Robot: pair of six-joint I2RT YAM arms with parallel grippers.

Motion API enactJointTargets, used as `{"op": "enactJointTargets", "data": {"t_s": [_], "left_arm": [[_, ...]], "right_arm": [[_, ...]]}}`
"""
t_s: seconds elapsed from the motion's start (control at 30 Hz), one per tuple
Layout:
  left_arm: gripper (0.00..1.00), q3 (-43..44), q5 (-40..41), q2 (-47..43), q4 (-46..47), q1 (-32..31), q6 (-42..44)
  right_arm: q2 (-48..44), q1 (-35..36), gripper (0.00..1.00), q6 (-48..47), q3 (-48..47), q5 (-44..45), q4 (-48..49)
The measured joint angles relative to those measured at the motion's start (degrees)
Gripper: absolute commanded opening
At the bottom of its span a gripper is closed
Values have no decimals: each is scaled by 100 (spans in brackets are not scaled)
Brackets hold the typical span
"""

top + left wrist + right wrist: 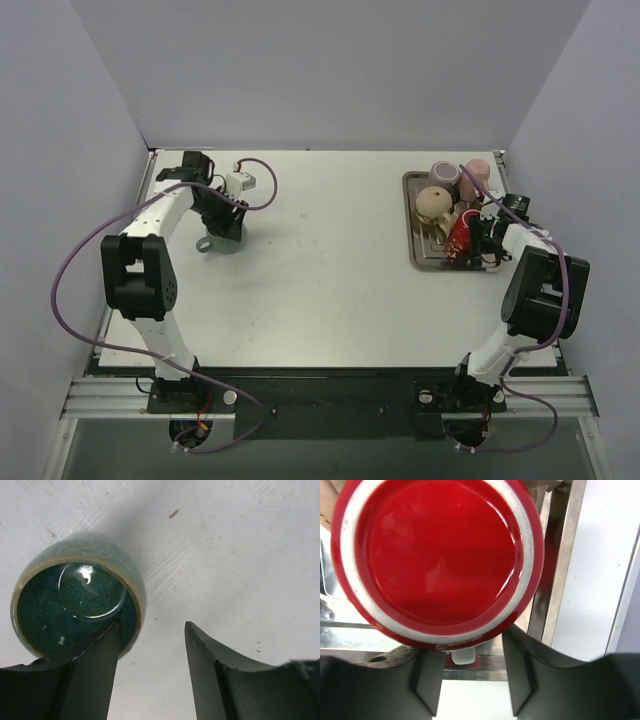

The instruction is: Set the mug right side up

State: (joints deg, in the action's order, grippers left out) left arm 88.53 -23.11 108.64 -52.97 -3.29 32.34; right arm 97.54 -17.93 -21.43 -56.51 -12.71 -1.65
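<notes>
Top external view: on the white table (330,290), the left gripper (226,218) is hovering, released, over a green mug (222,243) sitting mouth-up at ten o'clock from the table's middle. Its wrist camera is showing one finger (95,670) crossing over the mug's rim, the other over bare table at four o'clock. At two o'clock, the right gripper (474,236) is hanging, fingers spread and grasping nothing, close over the red mug (459,232), lying base-up in a metal tray (411,215) beside other cups (436,203).
</notes>
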Motion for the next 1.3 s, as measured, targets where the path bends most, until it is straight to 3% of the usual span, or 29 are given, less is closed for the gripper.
{"op": "enactJointTargets", "data": {"t_s": [0.07, 0.17, 0.5, 0.8, 0.87, 1.03, 1.17, 1.3], "left_arm": [[63, -11, -160, -269, -90, -2, 0], [63, -44, -426, -782, -127, -2, -39], [66, -179, -1331, -2142, -214, -59, -223], [66, -378, -2409, -2485, -170, -208, -1019], [70, -551, -2704, -2656, 33, -216, -1425], [80, -1327, -3567, -3289, 1342, -308, -2927], [85, -2041, -4107, -3742, 3314, -417, -4631], [87, -2302, -4336, -3810, 4953, -555, -6041]], "right_arm": [[52, 0, 11, -74, -68, -76, -20], [107, 2, 0, -109, -138, -157, -37], [-328, 26, 0, 289, 304, 39, 286], [-2673, 485, 0, 1515, 1182, 822, 758], [-3272, 664, 0, 1740, 1379, 898, 811], [-4430, 1528, 0, 2310, 1604, 942, 789], [-4878, 2959, 0, 2905, 1600, 507, 1040], [-4760, 4389, 0, 3499, 1563, 214, 1615]]}}
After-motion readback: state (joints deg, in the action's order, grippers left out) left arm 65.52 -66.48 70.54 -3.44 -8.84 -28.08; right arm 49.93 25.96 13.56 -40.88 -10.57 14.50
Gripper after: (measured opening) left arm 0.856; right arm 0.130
